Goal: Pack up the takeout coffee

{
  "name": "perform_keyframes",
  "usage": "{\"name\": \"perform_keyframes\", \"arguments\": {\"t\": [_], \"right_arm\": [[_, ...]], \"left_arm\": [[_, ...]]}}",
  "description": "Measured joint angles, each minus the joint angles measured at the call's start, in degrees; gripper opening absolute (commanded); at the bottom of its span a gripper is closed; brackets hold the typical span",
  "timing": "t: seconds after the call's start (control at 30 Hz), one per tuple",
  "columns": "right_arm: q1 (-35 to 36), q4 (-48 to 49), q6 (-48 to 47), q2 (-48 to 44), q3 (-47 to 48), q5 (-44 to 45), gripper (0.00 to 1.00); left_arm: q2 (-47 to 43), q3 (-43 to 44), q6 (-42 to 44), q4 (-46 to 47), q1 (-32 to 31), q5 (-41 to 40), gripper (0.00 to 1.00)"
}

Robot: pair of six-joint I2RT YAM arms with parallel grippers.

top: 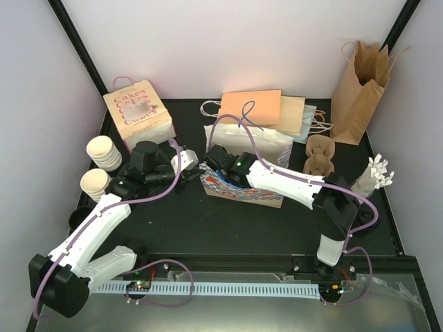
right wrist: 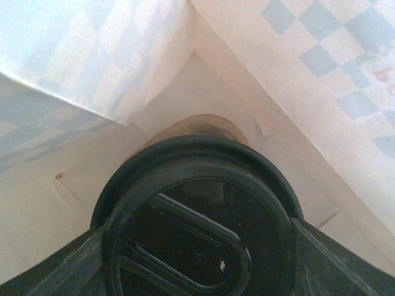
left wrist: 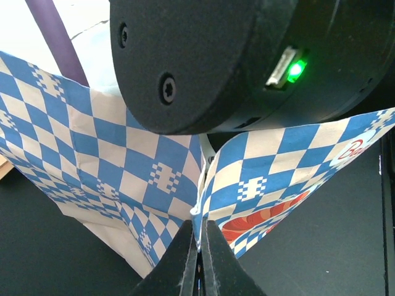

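Observation:
A blue-and-white checkered paper bag (top: 243,189) stands open in the middle of the table. My left gripper (left wrist: 199,233) is shut on the bag (left wrist: 123,160), pinching its upper edge at a corner fold. My right gripper (right wrist: 197,246) reaches down inside the bag, shut on a takeout coffee cup whose black lid (right wrist: 197,203) fills the right wrist view, with fingers (right wrist: 74,265) pressed against both sides of it. The cup's body is mostly hidden under the lid. More cream cups stand at the left: two stacks.
A pink "Cakes" box (top: 137,114) stands at the back left. Flat paper bags (top: 266,111) and a white bag (top: 259,143) lie behind the checkered bag. A brown cup carrier (top: 320,155), a tall brown bag (top: 356,86) and a white bundle (top: 374,176) are at the right.

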Motion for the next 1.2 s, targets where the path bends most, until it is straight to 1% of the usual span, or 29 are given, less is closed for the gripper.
{"name": "perform_keyframes", "arguments": {"t": [0.03,0.1,0.17,0.27,0.33,0.57,0.73,0.8,0.83,1.07,1.2], "right_arm": [[0.0,0.1,-0.1,0.1,0.0,0.0,0.61],[0.0,0.3,-0.2,0.1,0.0,0.1,0.61],[0.0,0.6,-0.3,0.1,-0.1,0.1,0.60],[0.0,1.3,-0.6,0.1,-0.4,0.1,0.61],[0.0,1.6,-0.9,0.0,-0.5,0.0,0.61],[-0.4,2.1,-1.9,-0.5,-0.9,-1.0,0.61],[-1.7,2.4,-2.5,-0.7,-0.9,-3.3,0.62],[-2.5,2.5,-2.8,-0.9,-0.8,-4.8,0.62],[-3.0,2.5,-3.0,-1.0,-0.7,-5.7,0.62],[-5.0,2.8,-3.7,-1.2,-0.7,-9.8,0.62],[-5.1,2.9,-3.6,-1.3,-0.9,-9.7,0.62]], "left_arm": [[0.0,0.0,-0.2,0.0,0.0,0.0,0.06],[-0.1,0.0,-0.5,0.0,0.0,0.0,0.12],[-0.5,-0.2,-0.7,0.0,0.0,0.1,0.22],[-2.0,-0.2,-1.3,0.0,0.0,0.1,0.40],[-3.6,-0.2,-2.0,0.0,0.0,0.1,0.49],[-9.7,0.5,-5.8,-1.2,0.0,-1.0,0.72],[-12.0,3.0,-10.1,-3.7,0.0,-3.3,0.85],[-12.9,3.7,-11.9,-4.5,0.0,-4.5,0.97],[-13.3,4.0,-13.4,-5.2,0.0,-5.3,0.98],[-13.2,8.2,-22.2,-10.4,0.0,-12.2,0.99],[-11.2,10.4,-26.2,-12.6,0.0,-13.2,0.99]]}}
